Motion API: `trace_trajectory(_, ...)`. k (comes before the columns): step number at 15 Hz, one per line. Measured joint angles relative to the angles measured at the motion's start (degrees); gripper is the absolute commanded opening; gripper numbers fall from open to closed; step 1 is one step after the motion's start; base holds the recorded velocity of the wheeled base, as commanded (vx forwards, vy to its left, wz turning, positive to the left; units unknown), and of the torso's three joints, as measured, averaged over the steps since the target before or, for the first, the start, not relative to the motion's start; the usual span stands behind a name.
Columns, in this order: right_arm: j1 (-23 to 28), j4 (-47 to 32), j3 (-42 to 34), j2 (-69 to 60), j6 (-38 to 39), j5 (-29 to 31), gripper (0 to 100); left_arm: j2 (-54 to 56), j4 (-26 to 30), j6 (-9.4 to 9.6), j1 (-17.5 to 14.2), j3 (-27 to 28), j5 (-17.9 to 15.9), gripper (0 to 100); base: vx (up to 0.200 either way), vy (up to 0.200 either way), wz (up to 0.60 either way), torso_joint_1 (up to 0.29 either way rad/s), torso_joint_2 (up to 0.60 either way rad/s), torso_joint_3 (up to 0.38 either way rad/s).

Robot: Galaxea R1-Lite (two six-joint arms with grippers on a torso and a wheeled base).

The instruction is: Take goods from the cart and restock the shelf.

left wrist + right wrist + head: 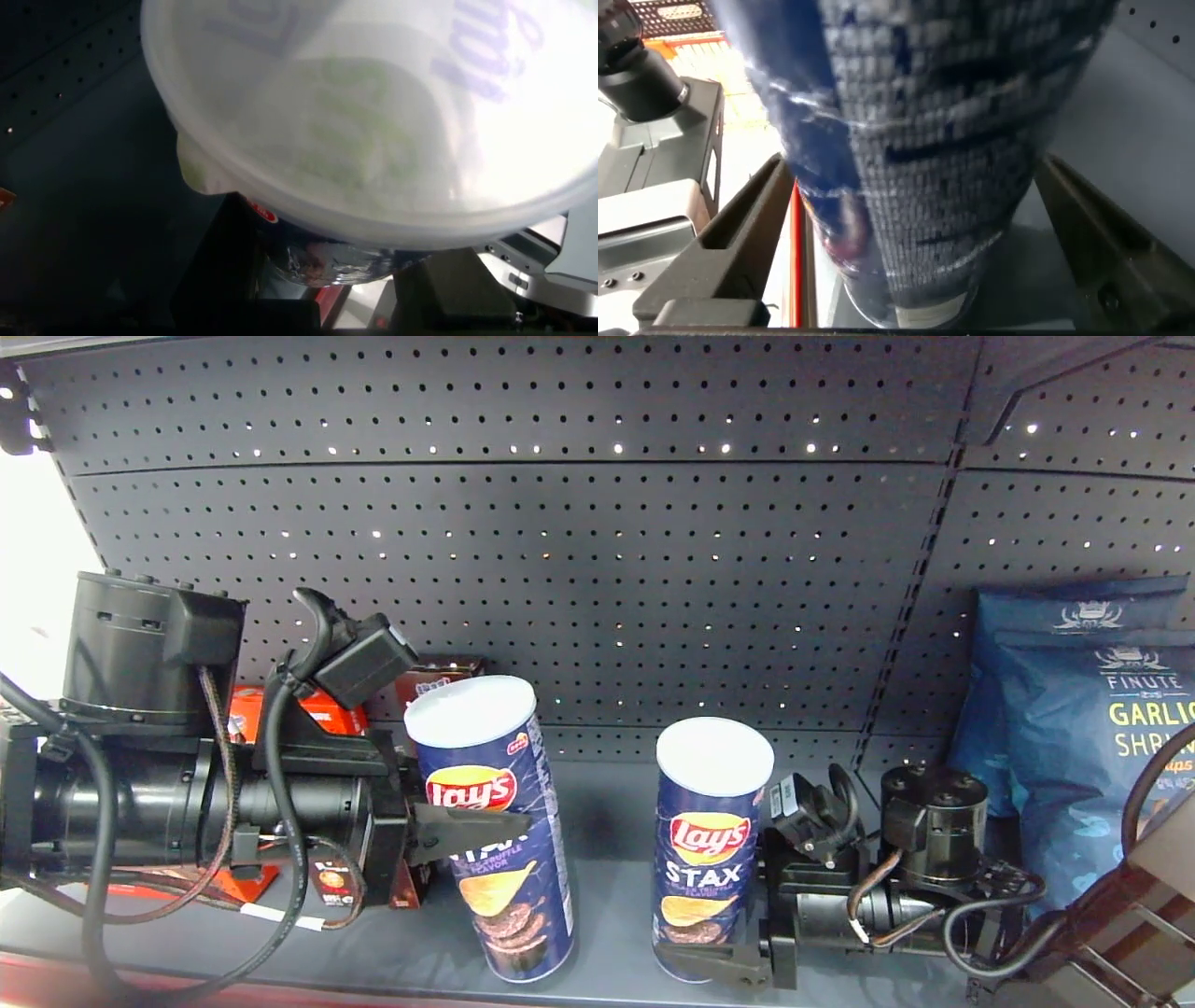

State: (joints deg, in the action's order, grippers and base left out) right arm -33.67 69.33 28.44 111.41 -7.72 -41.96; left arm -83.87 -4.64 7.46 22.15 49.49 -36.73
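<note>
Two blue chips cans with white lids are on the dark shelf (616,821). The left can (495,784) leans to one side, and my left gripper (495,821) is shut on its middle, one finger (467,828) crossing its front. Its lid (374,112) looms close in the left wrist view. The right can (709,859) stands upright on the shelf. My right gripper (695,943) is open around it low down, near its base. In the right wrist view this can (915,159) sits between the two fingers (738,233), which stand open on either side.
Blue snack bags (1092,728) stand at the shelf's right end, just beyond my right arm. Red boxes (317,709) and a brown box (443,670) sit behind my left arm. A perforated back wall (597,569) closes the shelf. Bare shelf lies between the cans.
</note>
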Motion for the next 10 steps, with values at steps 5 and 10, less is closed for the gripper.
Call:
trace_trajectory(5,3.85,1.23,-3.41,-2.32,-0.18,-0.68,100,0.2,-0.39,0.0,0.0,-1.6,0.0,0,0.0,0.0,0.0,0.0,0.0,0.0)
trace_trajectory(10,7.07,0.66,-8.77,-8.74,-0.05,-1.39,100,1.01,-0.48,0.01,0.0,-1.84,-0.07,0,0.0,0.0,0.0,0.0,0.0,0.0)
